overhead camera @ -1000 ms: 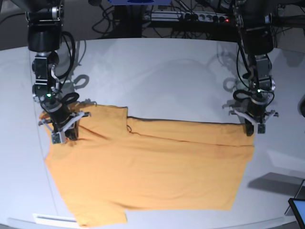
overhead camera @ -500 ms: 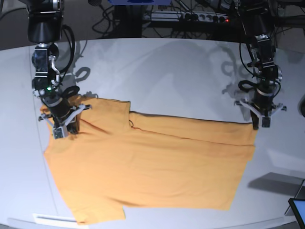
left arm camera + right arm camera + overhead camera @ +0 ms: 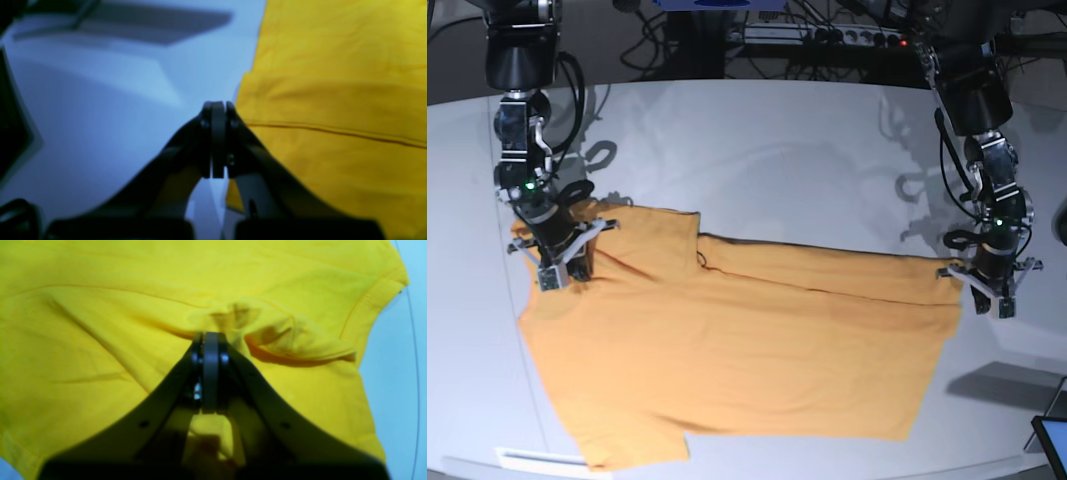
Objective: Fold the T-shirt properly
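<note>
The black left gripper (image 3: 218, 110) has its jaws pressed together over the pale blue-white table (image 3: 100, 110), its tip just beside the edge of the plain orange-yellow cotton T-shirt (image 3: 333, 100), whose seam runs rightward.

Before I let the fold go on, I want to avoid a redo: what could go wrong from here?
1. The left end effector is shut beside the T-shirt's edge, over bare table, seemingly holding no cloth; a lift there may leave that side behind.
2. The right end effector is shut at a bunched ridge of fabric; pulling could drag several layers and crease the fold.
3. Whether it truly grips cloth is unclear, so the fabric may slip.
</note>
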Robot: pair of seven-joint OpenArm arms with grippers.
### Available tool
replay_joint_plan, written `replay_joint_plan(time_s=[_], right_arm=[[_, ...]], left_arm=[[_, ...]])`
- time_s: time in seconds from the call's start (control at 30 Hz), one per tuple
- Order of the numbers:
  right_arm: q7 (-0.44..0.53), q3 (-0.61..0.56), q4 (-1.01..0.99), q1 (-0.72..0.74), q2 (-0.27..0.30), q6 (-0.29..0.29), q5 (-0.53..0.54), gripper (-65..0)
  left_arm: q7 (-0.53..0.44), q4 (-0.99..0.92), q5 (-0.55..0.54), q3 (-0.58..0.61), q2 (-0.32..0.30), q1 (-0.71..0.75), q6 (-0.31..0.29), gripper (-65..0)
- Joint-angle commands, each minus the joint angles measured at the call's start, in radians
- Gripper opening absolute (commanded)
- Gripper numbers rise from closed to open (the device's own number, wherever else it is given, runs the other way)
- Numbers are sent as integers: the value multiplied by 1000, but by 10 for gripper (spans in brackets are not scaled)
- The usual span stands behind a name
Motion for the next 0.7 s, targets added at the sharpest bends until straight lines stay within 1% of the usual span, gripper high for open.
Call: replay_joint_plan(time_s=[0.0, 0.07, 0.13, 0.33, 0.43, 0.6, 0.67], right_arm=[[-33, 1, 4, 8, 5, 6, -10, -650], [-33, 1, 4, 8, 5, 6, -10, -650], [-33, 1, 4, 8, 5, 6, -10, -650], [-33, 1, 4, 7, 7, 6, -10, -650], [-33, 1, 4, 8, 7, 6, -10, -650], [-33, 1, 0, 8, 7, 6, -10, -650], [-33, 1, -6, 11, 7, 6, -10, -650]], left_arm=[[-43, -7, -4, 41, -17, -49, -1, -650], [-112, -59, 4, 120, -24, -62, -1, -650], [-164, -106, 4, 156, -24, -72, -1, -650], [-192, -215, -4, 164, -18, -137, -3, -650], [-253, -272, 5, 169, -18, -166, -3, -650], [-313, -360, -2, 275, -46, -215, -3, -650], [-335, -395, -4, 311, -47, -232, -1, -650]])
